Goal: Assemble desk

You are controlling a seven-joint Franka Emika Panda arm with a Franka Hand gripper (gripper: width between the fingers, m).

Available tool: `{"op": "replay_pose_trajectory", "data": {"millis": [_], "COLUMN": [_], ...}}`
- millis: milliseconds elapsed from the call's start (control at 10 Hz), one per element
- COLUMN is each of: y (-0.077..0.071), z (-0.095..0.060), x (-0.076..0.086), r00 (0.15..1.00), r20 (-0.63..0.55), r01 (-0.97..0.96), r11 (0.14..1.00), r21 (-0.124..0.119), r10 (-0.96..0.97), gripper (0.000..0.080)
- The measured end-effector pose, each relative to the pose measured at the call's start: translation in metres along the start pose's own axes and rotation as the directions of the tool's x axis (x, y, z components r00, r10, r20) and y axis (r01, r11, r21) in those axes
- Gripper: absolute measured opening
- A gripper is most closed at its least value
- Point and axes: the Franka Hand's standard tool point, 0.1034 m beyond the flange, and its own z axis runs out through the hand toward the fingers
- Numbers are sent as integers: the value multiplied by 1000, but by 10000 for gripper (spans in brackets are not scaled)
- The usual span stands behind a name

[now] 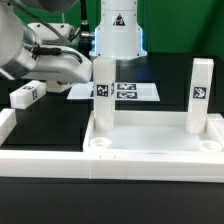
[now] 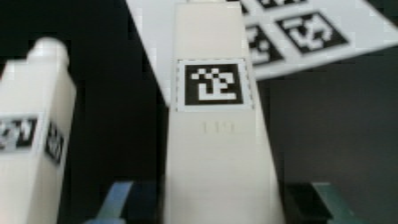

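Two upright legs (image 1: 103, 92) in one desk top (image 1: 150, 160), two loose legs (image 2: 217, 140); gripper (image 2: 219, 200) closed on a leg.

No legible text. Warning triangle (image 1: 118, 21) on robot base (image 1: 118, 42), 12 o'clock in the exterior view. Coded tags (image 2: 214, 82) on legs (image 1: 103, 70) and marker board (image 1: 149, 92).

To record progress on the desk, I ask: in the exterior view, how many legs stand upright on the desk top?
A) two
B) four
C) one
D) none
A: one upright leg and a second upright leg stand at two corners of the desk top, while a third leg lies apart from it.
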Motion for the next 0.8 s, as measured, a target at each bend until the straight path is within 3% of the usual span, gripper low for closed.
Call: {"op": "replay_pose_trajectory", "data": {"millis": [300,600,700,800], "y": [-11,-11,-11,-15], "z": [-33,-43,-43,-57], "x": [-3,10,7,10], "r00": [987,896,878,838], "r20": [-161,-443,-477,-544], "r01": [25,22,23,28], "r11": [1000,999,999,999], "r21": [-5,-31,-34,-47], "r10": [-26,-34,-36,-49], "gripper": [288,288,288,288]}}
